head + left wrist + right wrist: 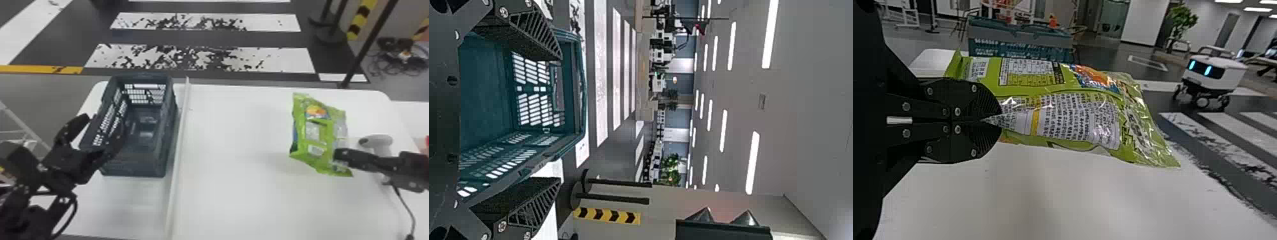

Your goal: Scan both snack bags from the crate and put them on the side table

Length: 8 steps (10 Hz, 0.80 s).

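Two claws are seen in the head view. On the worktop [242, 191], the dark crate [165, 153] serves as the landmark. At its left side is the left claw [107, 127], standing open. Well apart to the crate's right, one green snack bag [322, 127] is gripped by the right claw [338, 155] and held tilted above the worktop. Further right of the crate, past the bag, is a white scanner [376, 140]. Just beside the crate's right wall runs a raised white strip [178, 153].

Left wrist view: the left claw [561, 117] has its fingers spread, with the crate's slatted walls beyond them.

Right wrist view: the right claw [998, 120] is closed on the bag, its fingertips pinching the printed wrapper. The crate lies beyond the bag; a wheeled machine [1213, 72] stands on the floor, apart from the crate.
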Motion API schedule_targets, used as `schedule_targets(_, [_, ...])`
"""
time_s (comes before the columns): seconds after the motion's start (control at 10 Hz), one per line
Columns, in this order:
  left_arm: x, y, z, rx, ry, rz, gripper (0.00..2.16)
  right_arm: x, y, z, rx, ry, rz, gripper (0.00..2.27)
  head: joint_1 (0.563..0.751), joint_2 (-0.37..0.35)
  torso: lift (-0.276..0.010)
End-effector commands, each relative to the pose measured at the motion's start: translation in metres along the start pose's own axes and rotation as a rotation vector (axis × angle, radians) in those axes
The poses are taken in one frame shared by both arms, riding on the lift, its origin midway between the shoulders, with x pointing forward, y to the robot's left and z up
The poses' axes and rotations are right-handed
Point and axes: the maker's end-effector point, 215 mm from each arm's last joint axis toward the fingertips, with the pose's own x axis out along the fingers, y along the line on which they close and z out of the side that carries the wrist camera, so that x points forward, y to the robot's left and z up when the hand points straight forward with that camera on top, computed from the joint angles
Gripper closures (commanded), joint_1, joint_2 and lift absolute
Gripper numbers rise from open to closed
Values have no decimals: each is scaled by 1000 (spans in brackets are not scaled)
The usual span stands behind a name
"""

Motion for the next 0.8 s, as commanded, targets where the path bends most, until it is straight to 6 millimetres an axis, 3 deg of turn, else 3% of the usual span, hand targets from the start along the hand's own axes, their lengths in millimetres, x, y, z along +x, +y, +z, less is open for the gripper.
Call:
schedule_targets(0.0, [-3,1,1,2,0,2,144,-32,13,58,-59,-190,36,2250,695,19,-87])
schedule_targets(0.1, [-4,5,3,6,-1,8,144,-61,3,93,-80,-317,-20,2250,695,-16,-87])
schedule_targets(0.3, [-4,7,4,6,-2,10,144,-125,-42,154,-104,-577,-182,2250,695,-116,-87])
schedule_targets(0.5, [-5,9,2,7,2,13,144,-192,-97,186,-72,-803,-339,2250,695,-209,-87])
schedule_targets(0.7, [-4,9,3,8,1,12,144,-250,-157,194,1,-961,-546,2250,695,-331,-87])
